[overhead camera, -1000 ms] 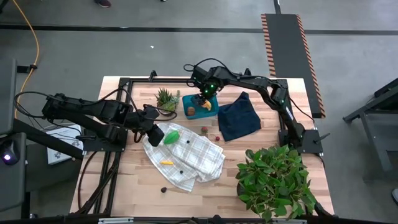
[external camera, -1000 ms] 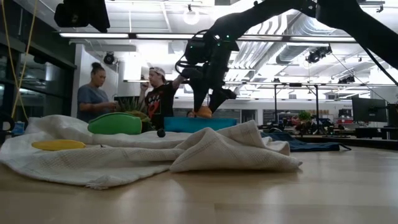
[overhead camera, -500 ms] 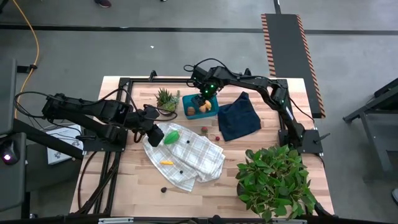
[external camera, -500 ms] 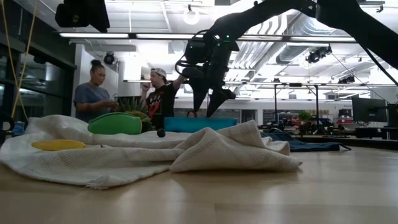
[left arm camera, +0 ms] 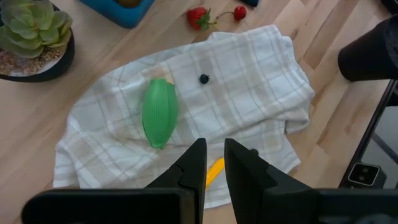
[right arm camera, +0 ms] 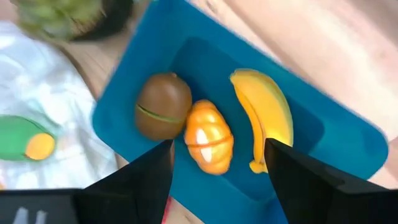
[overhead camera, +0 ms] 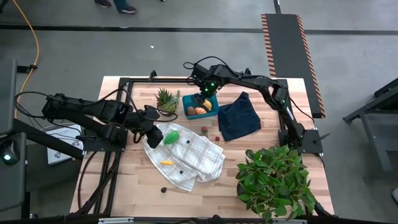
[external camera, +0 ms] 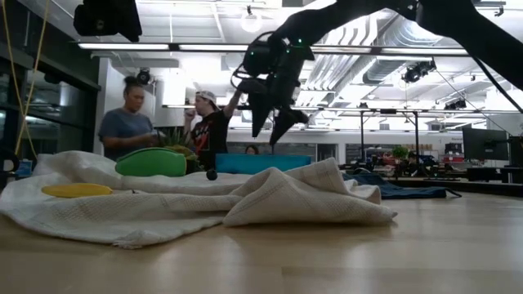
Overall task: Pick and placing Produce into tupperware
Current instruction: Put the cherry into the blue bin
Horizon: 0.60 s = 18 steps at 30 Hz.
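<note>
The teal tupperware (overhead camera: 201, 106) stands at the table's far middle. It holds a brown piece (right arm camera: 163, 106), an orange piece (right arm camera: 208, 138) and a yellow banana (right arm camera: 264, 118). My right gripper (right arm camera: 217, 180) hangs open just above it, touching nothing. A green piece (left arm camera: 160, 112), a small yellow piece (overhead camera: 166, 162) and a dark berry (left arm camera: 204, 78) lie on the checked towel (overhead camera: 186, 155). Two red berries (overhead camera: 210, 133) lie on the bare wood. My left gripper (left arm camera: 214, 168) hovers over the towel's left part, its fingers a narrow gap apart with nothing between them.
A small spiky potted plant (overhead camera: 165, 98) stands just left of the tupperware and a dark navy cloth (overhead camera: 239, 117) lies to its right. A big leafy plant (overhead camera: 277, 180) fills the near right corner. Two people (external camera: 131, 126) stand beyond the table.
My right gripper has opened and let go of the orange piece, which now lies in the tupperware between the brown piece and the banana. The gripper has then risen a little above the tupperware.
</note>
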{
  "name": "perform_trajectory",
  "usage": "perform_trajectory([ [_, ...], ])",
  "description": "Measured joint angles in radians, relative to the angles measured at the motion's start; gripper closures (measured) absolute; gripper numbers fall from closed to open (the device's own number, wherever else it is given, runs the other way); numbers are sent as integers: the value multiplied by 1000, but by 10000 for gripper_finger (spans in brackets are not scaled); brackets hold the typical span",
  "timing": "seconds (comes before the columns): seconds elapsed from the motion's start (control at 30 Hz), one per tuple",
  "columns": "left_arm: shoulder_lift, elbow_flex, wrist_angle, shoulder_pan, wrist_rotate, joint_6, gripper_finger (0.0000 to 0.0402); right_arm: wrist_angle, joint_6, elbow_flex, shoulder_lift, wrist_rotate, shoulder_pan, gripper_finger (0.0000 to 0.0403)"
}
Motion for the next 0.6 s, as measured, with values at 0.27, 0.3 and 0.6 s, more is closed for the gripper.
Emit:
perform_trajectory([
  [0.27,0,0,-2,0,4,0,355,-41,-9,108,-18,27,19,163],
  [0.3,0,0,-2,0,5,0,355,-62,-22,123,-19,37,24,163],
  [0.6,0,0,-5,0,21,0,355,-269,-105,233,-21,189,72,163],
])
